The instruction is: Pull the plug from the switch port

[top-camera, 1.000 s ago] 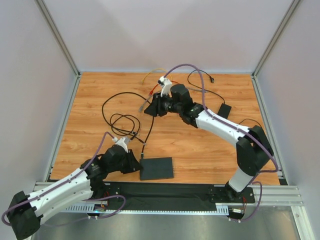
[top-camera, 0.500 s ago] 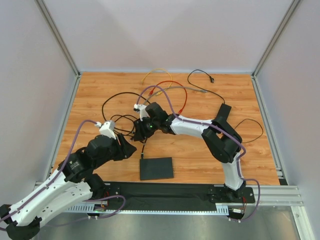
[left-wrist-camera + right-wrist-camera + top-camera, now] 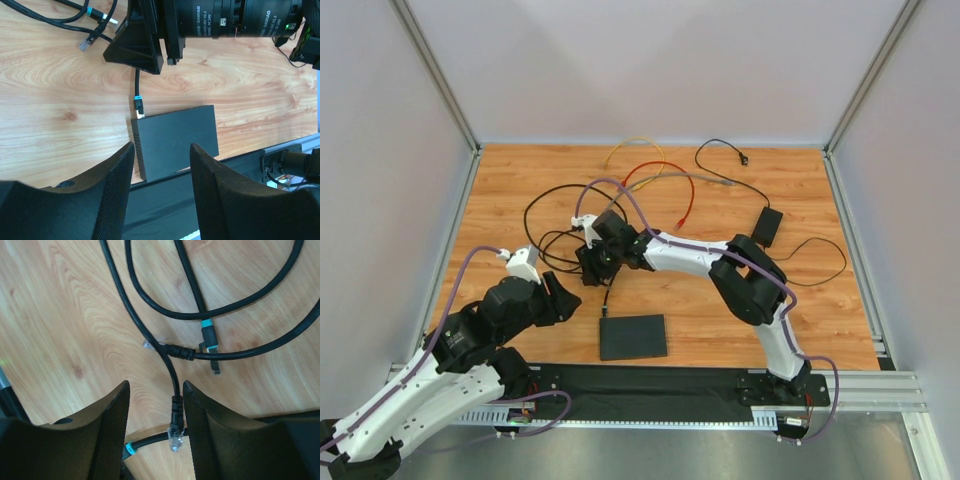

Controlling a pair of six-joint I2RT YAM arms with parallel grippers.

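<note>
Claws both hang over the bench in the overhead view, the left claw and right claw left of the flat matte-black switch at the near edge, a plug in its far left corner. From the left wrist, that claw gapes, released, the switch beyond it. From the right wrist, its claw gapes around a black cable.

Top view overhead, wide — wrist views close; left shares switch.
</note>
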